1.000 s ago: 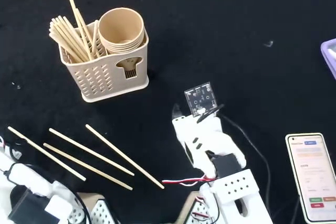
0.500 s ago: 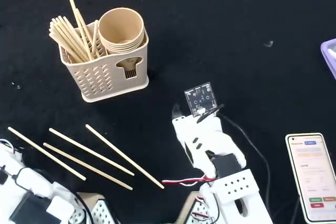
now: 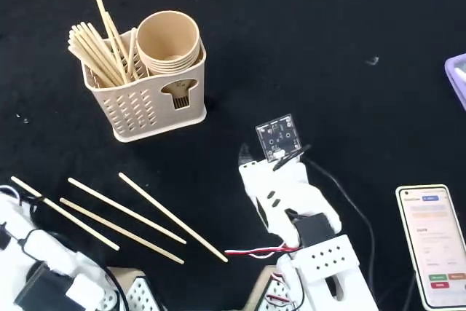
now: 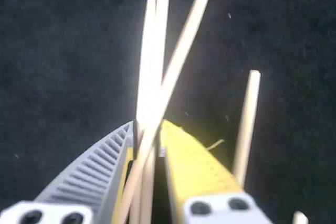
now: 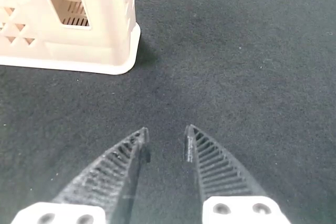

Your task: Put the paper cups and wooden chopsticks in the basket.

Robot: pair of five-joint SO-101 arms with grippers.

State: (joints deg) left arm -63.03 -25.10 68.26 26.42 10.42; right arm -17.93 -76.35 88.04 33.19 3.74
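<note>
A beige slotted basket [image 3: 149,103] stands at the back left. It holds stacked paper cups [image 3: 168,38] and a bunch of wooden chopsticks [image 3: 98,45]. Several more chopsticks [image 3: 127,213] lie slanted on the black table near the front left. My left gripper [image 4: 149,137] sits at the left end of the outermost loose chopstick [image 3: 65,213], by the front left corner. Its grey and yellow jaws are closing on three sticks [image 4: 152,77], and another stick [image 4: 245,127] lies beside them. My right gripper [image 5: 165,137] hovers open over bare table just in front of the basket [image 5: 79,19].
The right arm [image 3: 291,205] takes up the front centre, with wires trailing behind it. A phone [image 3: 431,245] lies at the front right. A purple object [image 3: 457,74] pokes in at the right edge.
The left arm has crept a little farther onto the table, toward the end of the outermost chopstick. The loose chopsticks and the right arm have not moved.
</note>
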